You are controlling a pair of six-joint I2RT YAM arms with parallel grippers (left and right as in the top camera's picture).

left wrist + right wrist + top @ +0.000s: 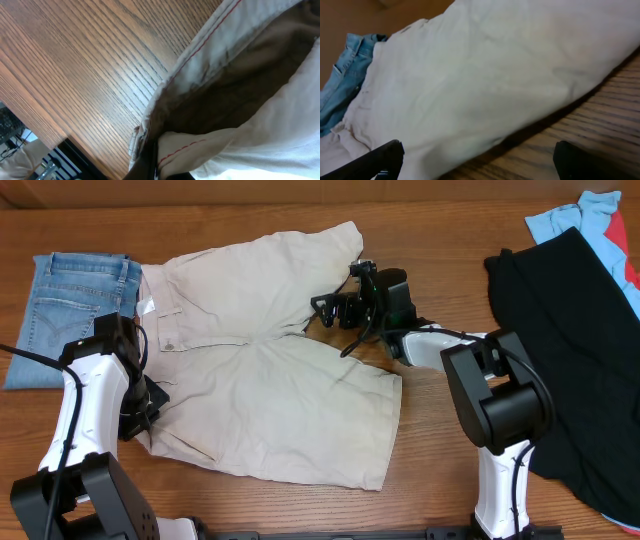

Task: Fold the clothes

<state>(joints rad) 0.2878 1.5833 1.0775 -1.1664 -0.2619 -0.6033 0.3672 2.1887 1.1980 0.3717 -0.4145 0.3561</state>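
Wooden table [300,210], left claw [140,417] clamped on shorts [270,390] edge, right claw [322,308] spread wide, holding nothing.

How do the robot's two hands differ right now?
The left hand is shut, pinching the beige shorts at their waist end; the right hand is wide open and holds nothing. The left hand sits by the waistband, the right hand by a leg's inner edge. Both are down low at the same shorts.
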